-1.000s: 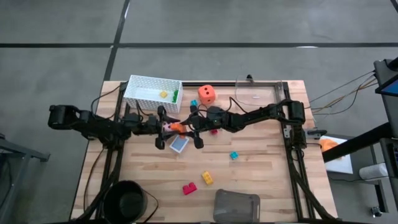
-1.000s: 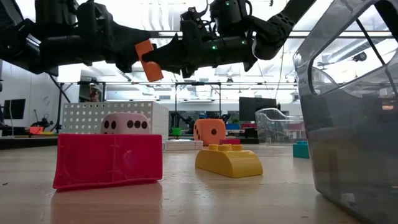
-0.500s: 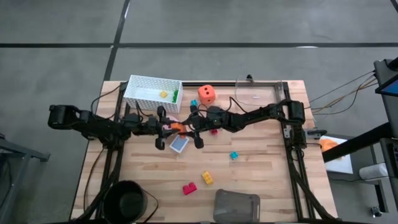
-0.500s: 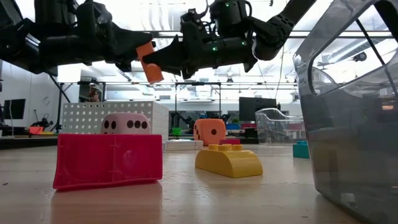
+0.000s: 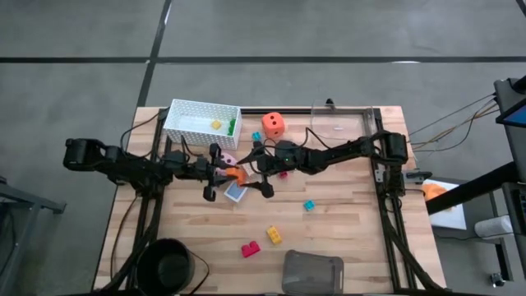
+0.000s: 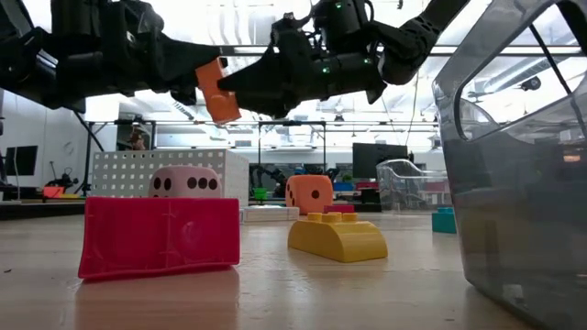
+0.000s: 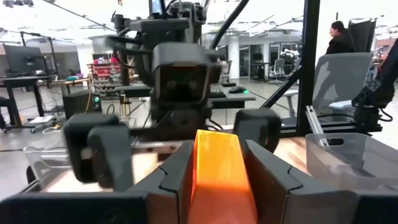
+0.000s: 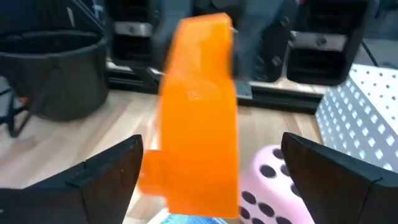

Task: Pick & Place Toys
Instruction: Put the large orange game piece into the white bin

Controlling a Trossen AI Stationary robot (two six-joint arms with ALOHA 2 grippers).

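Handover midair, most toys still out.
Left gripper (image 7: 217,171) clamps orange brick (image 7: 219,167); right gripper (image 8: 211,168) released; basket (image 5: 200,122) at 11 o'clock holds two.

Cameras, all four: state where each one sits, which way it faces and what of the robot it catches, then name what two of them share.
High view: above the table, facing straight down; both arms meet mid-table over the orange brick.
Low view: at table-top height, facing level across; both arms overhead, red brick nearest.
Left wrist view: on the left arm; left gripper clamps the brick, facing the other arm.
Right wrist view: on the right arm; right gripper open around the brick.
Shared: both wrist views show the orange brick.
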